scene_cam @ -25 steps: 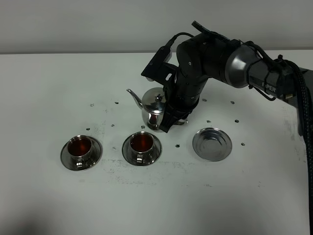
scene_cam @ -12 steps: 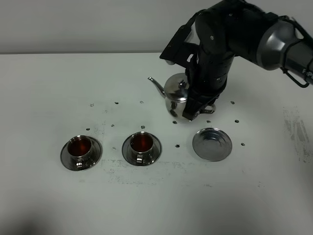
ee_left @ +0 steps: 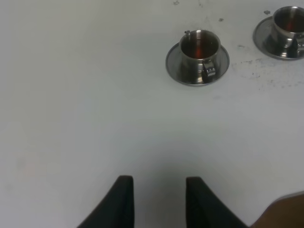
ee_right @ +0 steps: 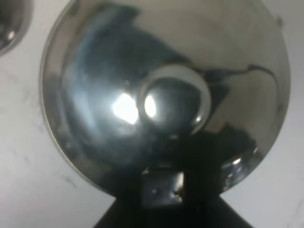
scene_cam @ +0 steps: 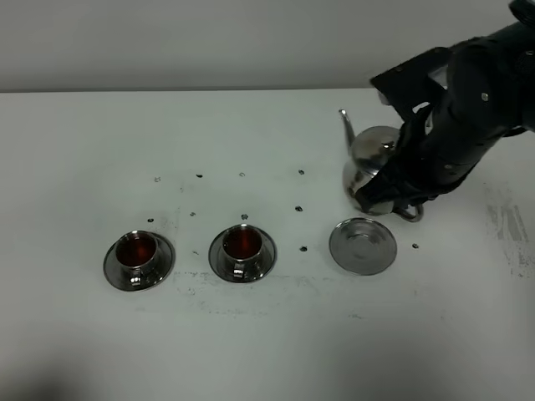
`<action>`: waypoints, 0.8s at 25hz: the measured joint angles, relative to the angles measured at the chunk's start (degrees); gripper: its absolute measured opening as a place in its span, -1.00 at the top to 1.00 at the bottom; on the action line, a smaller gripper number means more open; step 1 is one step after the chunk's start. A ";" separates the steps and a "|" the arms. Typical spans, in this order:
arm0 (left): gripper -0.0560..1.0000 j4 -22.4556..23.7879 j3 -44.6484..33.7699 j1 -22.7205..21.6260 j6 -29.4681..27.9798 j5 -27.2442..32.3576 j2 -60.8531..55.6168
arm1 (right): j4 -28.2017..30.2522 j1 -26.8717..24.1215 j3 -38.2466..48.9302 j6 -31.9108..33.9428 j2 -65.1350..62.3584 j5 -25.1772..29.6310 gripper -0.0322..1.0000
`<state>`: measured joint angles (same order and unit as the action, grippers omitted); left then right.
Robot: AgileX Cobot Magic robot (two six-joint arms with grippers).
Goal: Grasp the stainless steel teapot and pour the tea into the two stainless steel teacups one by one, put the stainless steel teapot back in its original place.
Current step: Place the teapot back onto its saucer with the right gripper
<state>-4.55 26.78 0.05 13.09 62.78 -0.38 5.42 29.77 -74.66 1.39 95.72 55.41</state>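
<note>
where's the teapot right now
In the exterior high view, the shiny steel teapot is on the right, held by the right tool just behind the empty round steel saucer.

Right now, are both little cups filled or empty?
Filled: both teacups hold dark reddish tea in the high view, each upright on its saucer.

Even, soft light throughout; bright glare spots flare on the close, blurred stainless steel teapot (ee_right: 161,95).
</note>
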 joint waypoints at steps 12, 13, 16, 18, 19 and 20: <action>0.38 0.00 0.00 0.00 0.00 0.00 0.00 | -4.59 -0.22 13.64 13.68 -0.97 -12.04 0.57; 0.38 0.00 0.00 0.00 0.00 0.00 0.00 | -4.61 -0.15 14.45 14.05 -0.97 -13.49 0.57; 0.38 0.00 0.00 0.00 0.00 0.00 0.00 | -4.75 0.68 15.51 14.45 -0.97 -15.94 0.57; 0.39 0.00 0.00 0.00 0.00 0.00 0.00 | -4.81 1.53 15.58 14.47 -0.69 -16.58 0.57; 0.39 0.00 0.00 0.00 0.00 0.00 0.00 | -4.98 1.79 15.58 14.47 -0.28 -16.73 0.57; 0.39 0.00 0.00 0.00 0.00 0.00 0.00 | -5.10 1.96 15.58 14.47 0.17 -16.85 0.57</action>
<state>-4.55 26.78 0.05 13.09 62.78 -0.38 0.32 31.73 -59.08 15.86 95.90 38.55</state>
